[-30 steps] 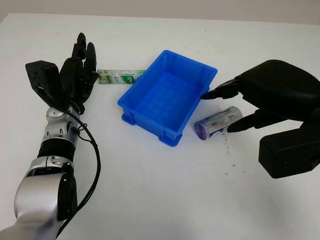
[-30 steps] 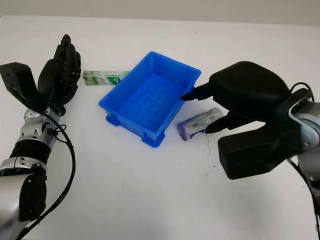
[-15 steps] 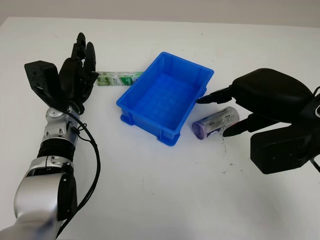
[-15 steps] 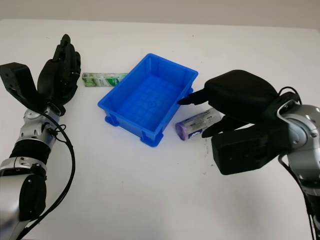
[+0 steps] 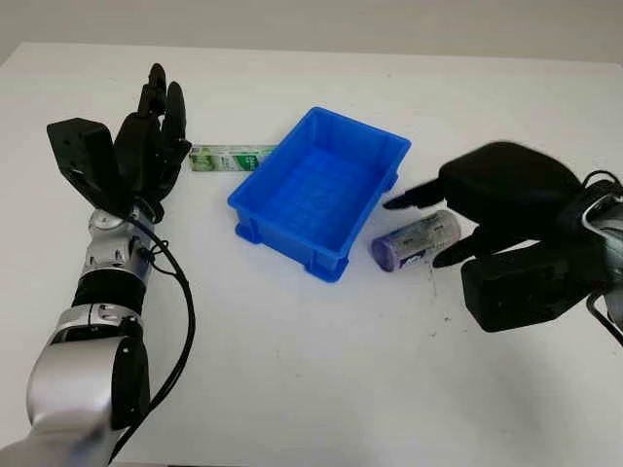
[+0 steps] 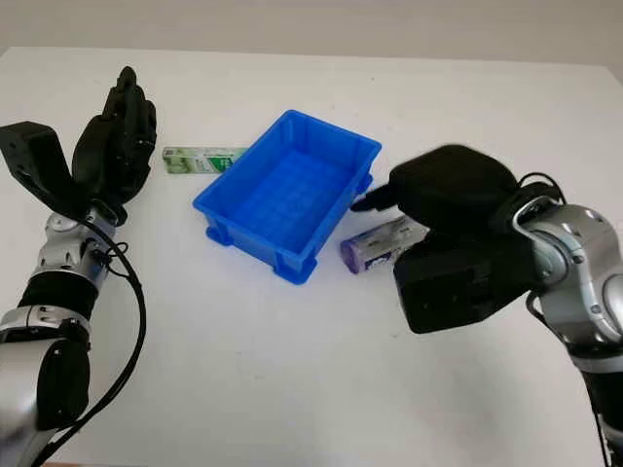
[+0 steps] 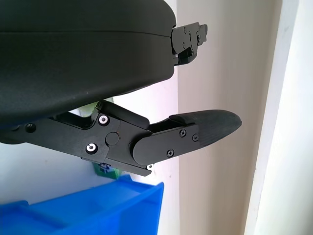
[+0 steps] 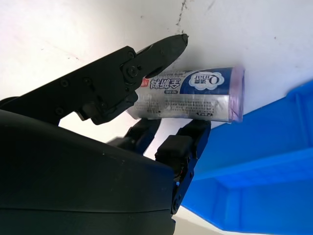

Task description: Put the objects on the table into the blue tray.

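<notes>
The blue tray stands mid-table with nothing in it. A cylindrical pack with a purple end lies on the table just right of the tray. My right hand is over it, open, with one finger on the pack's far side and the others on its tray side. The pack still lies on the table. A green and white box lies behind the tray's left corner. My left hand is raised at the left, open, near that box.
The white table runs wide in front of the tray. In the left wrist view a corner of the tray shows below my hand's finger.
My right hand has moved left and closer around the pack. The left arm, tray and green box have stayed put.
</notes>
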Controlling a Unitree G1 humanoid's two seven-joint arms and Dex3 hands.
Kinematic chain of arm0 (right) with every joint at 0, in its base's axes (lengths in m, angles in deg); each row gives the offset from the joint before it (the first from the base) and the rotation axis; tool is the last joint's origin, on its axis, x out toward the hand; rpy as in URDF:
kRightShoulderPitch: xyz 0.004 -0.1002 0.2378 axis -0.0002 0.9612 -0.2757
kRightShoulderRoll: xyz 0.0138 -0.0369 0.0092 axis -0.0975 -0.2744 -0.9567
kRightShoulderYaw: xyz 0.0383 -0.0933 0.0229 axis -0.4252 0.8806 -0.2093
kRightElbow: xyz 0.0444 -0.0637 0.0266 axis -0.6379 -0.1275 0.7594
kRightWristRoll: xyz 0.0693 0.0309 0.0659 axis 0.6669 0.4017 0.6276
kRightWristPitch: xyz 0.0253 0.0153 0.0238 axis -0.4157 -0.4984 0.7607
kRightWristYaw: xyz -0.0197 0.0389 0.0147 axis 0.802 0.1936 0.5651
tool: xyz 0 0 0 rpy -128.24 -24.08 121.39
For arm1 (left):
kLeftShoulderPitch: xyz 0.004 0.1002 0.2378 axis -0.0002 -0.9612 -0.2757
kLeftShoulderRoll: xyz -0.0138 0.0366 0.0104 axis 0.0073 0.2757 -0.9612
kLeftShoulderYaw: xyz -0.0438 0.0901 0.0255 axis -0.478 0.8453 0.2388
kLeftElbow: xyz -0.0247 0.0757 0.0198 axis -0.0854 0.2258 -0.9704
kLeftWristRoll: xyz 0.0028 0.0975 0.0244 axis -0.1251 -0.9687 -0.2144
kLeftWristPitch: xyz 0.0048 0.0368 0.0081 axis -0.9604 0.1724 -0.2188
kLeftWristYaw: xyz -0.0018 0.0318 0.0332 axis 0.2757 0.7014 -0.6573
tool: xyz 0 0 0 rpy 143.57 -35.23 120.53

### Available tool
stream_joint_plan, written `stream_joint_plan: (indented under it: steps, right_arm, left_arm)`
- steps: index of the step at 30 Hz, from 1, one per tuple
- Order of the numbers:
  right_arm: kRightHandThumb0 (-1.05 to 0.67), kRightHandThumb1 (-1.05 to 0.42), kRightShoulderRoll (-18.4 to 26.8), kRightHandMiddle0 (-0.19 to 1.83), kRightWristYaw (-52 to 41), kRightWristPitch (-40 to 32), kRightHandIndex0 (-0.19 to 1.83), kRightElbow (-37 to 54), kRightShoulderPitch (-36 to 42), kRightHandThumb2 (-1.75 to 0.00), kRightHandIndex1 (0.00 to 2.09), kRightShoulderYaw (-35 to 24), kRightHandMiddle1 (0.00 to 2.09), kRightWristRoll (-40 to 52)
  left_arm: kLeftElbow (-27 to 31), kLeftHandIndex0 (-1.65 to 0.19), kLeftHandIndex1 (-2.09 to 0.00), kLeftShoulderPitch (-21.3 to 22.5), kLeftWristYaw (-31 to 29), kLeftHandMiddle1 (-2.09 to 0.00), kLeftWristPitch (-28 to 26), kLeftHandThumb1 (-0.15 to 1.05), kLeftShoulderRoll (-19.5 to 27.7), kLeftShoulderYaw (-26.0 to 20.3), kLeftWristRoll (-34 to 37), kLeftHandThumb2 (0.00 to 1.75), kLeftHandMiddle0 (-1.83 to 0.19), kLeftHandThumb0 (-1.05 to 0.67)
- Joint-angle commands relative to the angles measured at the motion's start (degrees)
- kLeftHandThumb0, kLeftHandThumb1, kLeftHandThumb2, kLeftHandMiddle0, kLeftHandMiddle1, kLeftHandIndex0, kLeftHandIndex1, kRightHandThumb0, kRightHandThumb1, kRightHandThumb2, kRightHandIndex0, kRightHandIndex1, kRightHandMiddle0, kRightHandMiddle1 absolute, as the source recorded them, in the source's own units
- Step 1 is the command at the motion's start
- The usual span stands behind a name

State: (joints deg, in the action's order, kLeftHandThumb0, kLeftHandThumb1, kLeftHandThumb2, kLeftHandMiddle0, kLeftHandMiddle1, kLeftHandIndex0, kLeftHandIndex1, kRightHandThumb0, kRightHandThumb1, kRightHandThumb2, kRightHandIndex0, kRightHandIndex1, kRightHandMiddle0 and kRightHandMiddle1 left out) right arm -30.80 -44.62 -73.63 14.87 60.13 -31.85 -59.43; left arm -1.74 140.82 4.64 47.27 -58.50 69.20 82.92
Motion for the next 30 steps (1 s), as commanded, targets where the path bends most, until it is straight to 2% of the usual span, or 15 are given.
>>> stream_joint_plan:
  steps: [1,2,8,10,12,15,17,18,19,20,22,23,24,26,30]
  right_arm:
    - [-0.38,-0.77,-0.3,0.75,0.5,0.0,0.11,-0.4,0.1,-0.05,1.94,-0.7,0.06,0.5]
    - [-0.39,-0.78,-0.1,0.76,0.7,0.3,0.05,-0.7,-0.1,-0.05,1.87,-0.9,0.06,0.7]
    - [-0.43,-0.82,0.8,0.75,0.0,0.8,0.33,-3.3,-1.1,-0.05,0.93,-1.2,0.07,1.5]
    - [-0.42,-0.81,0.6,0.74,0.2,0.2,0.41,-3.2,-0.7,-0.05,0.77,-1.1,0.07,1.2]
    - [-0.42,-0.81,0.1,0.74,0.9,0.0,0.43,-3.2,-0.1,-0.05,0.74,-1.1,0.07,1.2]
    - [-0.43,-0.80,-1.0,0.75,3.8,1.6,0.19,-4.8,0.6,-0.05,1.67,-0.7,0.07,1.3]
    - [-0.45,-0.81,-1.0,0.77,5.5,3.5,0.12,-6.3,0.4,-0.05,1.70,0.1,0.09,0.8]
    - [-0.46,-0.83,-1.1,0.76,5.8,3.9,0.15,-7.0,0.1,-0.06,1.47,1.0,0.10,-0.1]
    - [-0.48,-0.88,-1.2,0.78,6.8,5.1,0.32,-7.9,-0.1,-0.06,1.16,1.7,0.18,-0.8]
    - [-0.48,-0.89,-1.5,0.72,8.1,6.1,0.41,-8.7,-0.2,-0.06,1.09,2.2,0.41,-1.5]
    - [-0.48,-0.91,-1.9,0.51,10.6,8.1,0.47,-10.0,-0.1,-0.05,1.31,2.4,1.03,-2.1]
    - [-0.48,-0.91,-2.2,0.49,13.7,10.5,0.51,-11.4,0.0,-0.05,1.45,2.4,1.20,-2.5]
    - [-0.50,-0.91,-2.4,0.52,16.0,12.4,0.61,-12.6,0.1,-0.05,1.79,2.4,1.53,-2.9]
    - [-0.52,-0.94,-2.5,0.53,19.1,14.7,0.73,-13.9,-0.1,-0.06,2.02,2.5,1.91,-3.9]
    - [-0.53,-1.00,-2.3,0.60,20.7,15.5,0.86,-14.0,-0.8,-0.06,2.09,2.6,2.08,-5.9]
  left_arm:
    - [0.5,0.19,0.00,0.6,-0.3,0.00,0.1,1.05,0.7,-0.2,-0.1,0.64,0.19,-0.70]
    - [0.6,0.19,0.00,0.6,-0.2,0.00,-0.1,1.05,0.7,-0.2,0.0,0.64,0.19,-0.70]
    - [0.3,0.19,0.00,1.1,0.2,0.00,-0.5,1.05,0.5,-0.3,0.0,0.63,0.19,-0.70]
    - [0.2,0.19,0.00,1.1,0.3,0.00,-0.4,1.05,0.5,-0.2,-0.1,0.63,0.19,-0.70]
    - [0.2,0.19,0.00,1.2,0.4,0.00,-0.2,1.05,0.5,-0.1,-0.3,0.63,0.19,-0.70]
    - [0.4,0.19,0.00,1.2,0.4,0.00,-0.3,1.05,0.5,0.1,-0.4,0.62,0.19,-0.70]
    - [0.4,0.19,0.00,1.2,0.4,0.00,-0.4,1.05,0.5,0.1,-0.4,0.63,0.19,-0.70]
    - [0.4,0.19,0.00,1.2,0.3,0.00,-0.5,1.05,0.5,0.0,-0.3,0.63,0.19,-0.70]
    - [0.4,0.19,0.00,1.3,0.1,0.00,-0.5,1.05,0.5,-0.1,-0.2,0.63,0.19,-0.70]
    - [0.4,0.19,0.00,1.3,0.0,0.00,-0.6,1.05,0.5,-0.2,-0.1,0.62,0.19,-0.70]
    - [0.5,0.19,0.00,1.2,-0.1,0.00,-0.5,1.05,0.5,-0.2,0.0,0.63,0.19,-0.70]
    - [0.6,0.19,0.00,1.2,-0.2,0.00,-0.5,1.05,0.5,-0.2,0.0,0.63,0.19,-0.69]
    - [0.6,0.19,0.00,1.1,-0.3,0.00,-0.5,1.05,0.5,-0.3,0.1,0.63,0.19,-0.69]
    - [0.7,0.19,0.00,1.1,-0.1,0.00,-0.4,1.05,0.6,-0.2,-0.1,0.64,0.19,-0.68]
    - [0.4,0.19,0.00,1.2,-0.3,0.00,-0.3,1.05,0.6,-0.3,0.1,0.64,0.19,-0.68]
